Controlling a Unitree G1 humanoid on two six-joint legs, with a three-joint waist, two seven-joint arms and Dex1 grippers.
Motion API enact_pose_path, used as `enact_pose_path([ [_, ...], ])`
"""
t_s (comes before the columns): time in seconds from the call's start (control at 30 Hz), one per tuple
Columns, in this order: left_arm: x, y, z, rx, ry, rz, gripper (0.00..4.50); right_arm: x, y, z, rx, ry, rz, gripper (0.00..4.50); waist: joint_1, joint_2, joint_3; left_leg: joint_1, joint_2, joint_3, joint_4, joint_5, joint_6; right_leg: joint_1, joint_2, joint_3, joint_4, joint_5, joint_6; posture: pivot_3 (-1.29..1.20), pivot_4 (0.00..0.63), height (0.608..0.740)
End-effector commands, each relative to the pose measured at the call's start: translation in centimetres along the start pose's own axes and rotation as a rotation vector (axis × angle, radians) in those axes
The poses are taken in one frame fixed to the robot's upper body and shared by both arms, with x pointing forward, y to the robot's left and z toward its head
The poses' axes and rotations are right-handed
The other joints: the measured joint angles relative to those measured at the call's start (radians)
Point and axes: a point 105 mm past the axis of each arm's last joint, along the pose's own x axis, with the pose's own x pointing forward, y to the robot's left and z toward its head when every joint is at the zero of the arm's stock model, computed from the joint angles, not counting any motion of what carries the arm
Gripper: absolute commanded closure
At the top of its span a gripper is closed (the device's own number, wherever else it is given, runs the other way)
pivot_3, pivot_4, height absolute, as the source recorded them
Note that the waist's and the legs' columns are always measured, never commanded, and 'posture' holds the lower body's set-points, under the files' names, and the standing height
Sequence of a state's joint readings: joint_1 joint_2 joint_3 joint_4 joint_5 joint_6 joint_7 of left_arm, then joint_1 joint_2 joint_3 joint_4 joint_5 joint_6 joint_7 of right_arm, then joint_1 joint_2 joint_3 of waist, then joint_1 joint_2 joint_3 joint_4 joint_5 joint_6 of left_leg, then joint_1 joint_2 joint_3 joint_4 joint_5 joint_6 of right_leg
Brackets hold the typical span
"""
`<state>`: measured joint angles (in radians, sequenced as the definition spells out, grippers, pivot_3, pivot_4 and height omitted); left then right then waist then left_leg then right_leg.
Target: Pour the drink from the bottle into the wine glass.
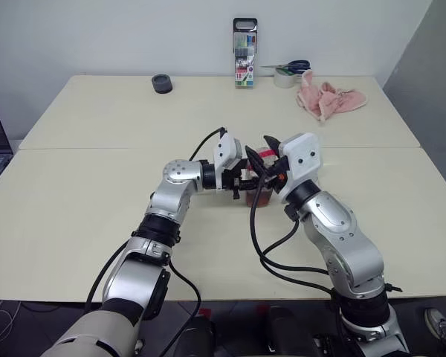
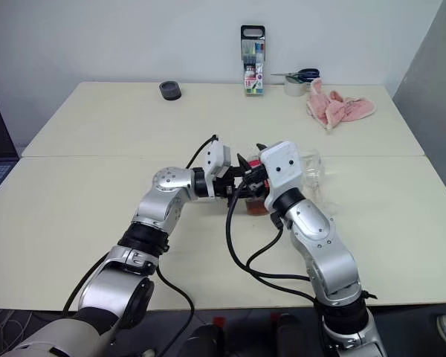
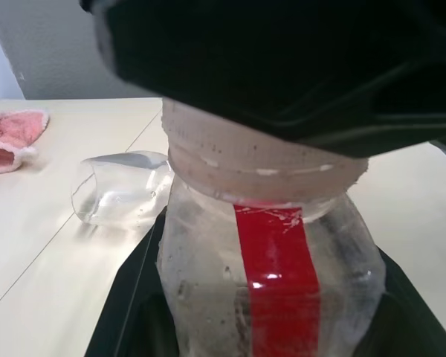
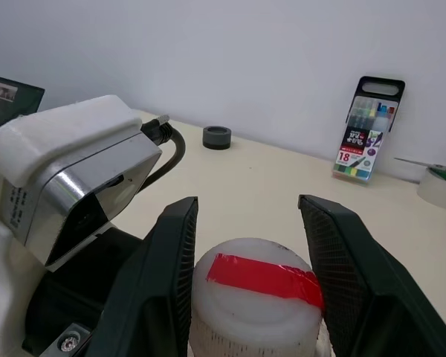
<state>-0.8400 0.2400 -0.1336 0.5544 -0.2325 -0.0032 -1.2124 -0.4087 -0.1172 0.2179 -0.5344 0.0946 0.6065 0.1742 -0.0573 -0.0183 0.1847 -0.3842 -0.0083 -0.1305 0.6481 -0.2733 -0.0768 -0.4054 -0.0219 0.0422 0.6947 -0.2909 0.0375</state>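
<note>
1 wrist view shows the wine glass (image 3: 123, 187) beside the bottle (image 3: 271, 282).

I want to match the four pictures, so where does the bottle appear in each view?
Left eye view: bottle near picture centre.
Right eye view: bottle just right of centre.
Left wrist view: bottle close up, label facing.
Right wrist view: its taped cap, close up.
Shared landmark: marker set, standing far behind it.

Even, bright indoor light; soft shadows fall beneath the arms. The bottle (image 3: 271, 282) fills the lower frame, close and slightly blurred.
</note>
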Motion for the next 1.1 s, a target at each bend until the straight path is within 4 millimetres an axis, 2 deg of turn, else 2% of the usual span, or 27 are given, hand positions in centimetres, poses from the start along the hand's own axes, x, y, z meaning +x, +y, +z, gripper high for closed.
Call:
enact_pose_path([
  [0.03, 0.1, 0.1, 1.4, 0.061, -0.032, -0.013, 2.71, -0.3, -0.1, 0.6, -0.012, -0.014, 0.006, 2.67, 0.0, 0.0, 0.0, 0.0, 0.0, 0.0, 0.0, 0.0, 0.0, 0.0, 0.0, 0.0, 0.0, 0.0, 0.0, 0.0, 0.15, 0.74],
  [0.2, 0.1, 0.1, 1.5, 0.067, -0.032, -0.016, 2.71, -0.5, 0.5, 0.0, 0.004, 0.028, 0.078, 2.67, 0.0, 0.0, 0.0, 0.0, 0.0, 0.0, 0.0, -0.001, 0.001, 0.0, 0.0, 0.0, 0.0, 0.0, 0.0, 0.0, 0.15, 0.74],
  [0.3, 0.0, 0.1, 1.5, 0.076, -0.029, -0.026, 2.71, -0.9, 0.9, -0.7, -0.038, 0.067, 0.22, 2.67, 0.0, 0.0, 0.0, 0.0, 0.0, 0.0, 0.0, -0.001, 0.001, 0.0, 0.0, 0.0, 0.0, 0.0, 0.0, 0.0, 0.15, 0.74],
  [0.37, -0.2, 0.0, 1.6, 0.087, -0.026, -0.038, 2.71, -1.2, 0.4, -0.9, -0.099, 0.087, 0.338, 2.67, 0.0, 0.0, 0.0, 0.0, 0.0, 0.0, 0.0, -0.001, 0.002, 0.0, 0.0, 0.0, 0.0, 0.0, 0.0, 0.0, 0.15, 0.74],
  [0.6, -0.8, -0.6, 2.1, 0.106, -0.031, -0.101, 2.71, -2.6, -1.4, 0.0, -0.125, 0.136, 0.739, 2.67, 0.0, 0.0, 0.0, 0.001, 0.0, 0.001, 0.0, -0.002, 0.003, 0.001, 0.0, 0.0, -0.001, 0.0, 0.0, 0.0, 0.15, 0.74],
  [0.73, -1.0, -0.7, 2.3, 0.104, -0.036, -0.104, 2.72, -3.2, -1.1, 0.0, -0.083, 0.187, 0.819, 2.67, 0.0, 0.0, 0.0, 0.0, 0.0, 0.0, 0.0, -0.002, 0.003, 0.001, 0.0, -0.001, -0.002, 0.0, 0.0, 0.0, 0.15, 0.74],
  [0.8, -1.1, -0.7, 2.3, 0.105, -0.037, -0.103, 2.72, -3.0, -1.2, 0.2, -0.077, 0.169, 0.794, 2.67, 0.0, 0.0, 0.0, 0.0, 0.0, 0.0, 0.0, -0.002, 0.003, 0.001, 0.0, 0.0, -0.002, 0.0, 0.0, 0.0, 0.15, 0.74],
  [0.93, -1.1, -0.7, 2.3, 0.102, -0.041, -0.101, 2.73, -2.1, -2.3, 1.2, -0.09, 0.097, 0.678, 1.3, -0.001, 0.0, 0.0, 0.0, 0.001, 0.0, 0.0, -0.002, 0.003, 0.001, 0.0, 0.0, -0.001, 0.0, 0.0, 0.0, 0.15, 0.74],
  [1.03, -1.1, -0.8, 2.3, 0.095, -0.046, -0.1, 2.73, -2.6, -2.4, 2.3, -0.079, 0.073, 0.63, 0.26, 0.001, 0.0, 0.0, 0.0, 0.0, 0.0, 0.001, -0.002, 0.003, 0.0, 0.0, 0.0, -0.001, 0.0, 0.0, 0.0, 0.15, 0.74],
  [1.1, -1.1, -0.9, 2.3, 0.09, -0.049, -0.101, 2.73, -3.1, -2.1, 2.8, -0.059, 0.056, 0.605, 0.25, 0.004, 0.0, 0.0, -0.001, 0.0, -0.001, 0.001, -0.001, 0.003, 0.0, -0.001, -0.001, -0.001, 0.0, 0.0, 0.0, 0.15, 0.74],
])
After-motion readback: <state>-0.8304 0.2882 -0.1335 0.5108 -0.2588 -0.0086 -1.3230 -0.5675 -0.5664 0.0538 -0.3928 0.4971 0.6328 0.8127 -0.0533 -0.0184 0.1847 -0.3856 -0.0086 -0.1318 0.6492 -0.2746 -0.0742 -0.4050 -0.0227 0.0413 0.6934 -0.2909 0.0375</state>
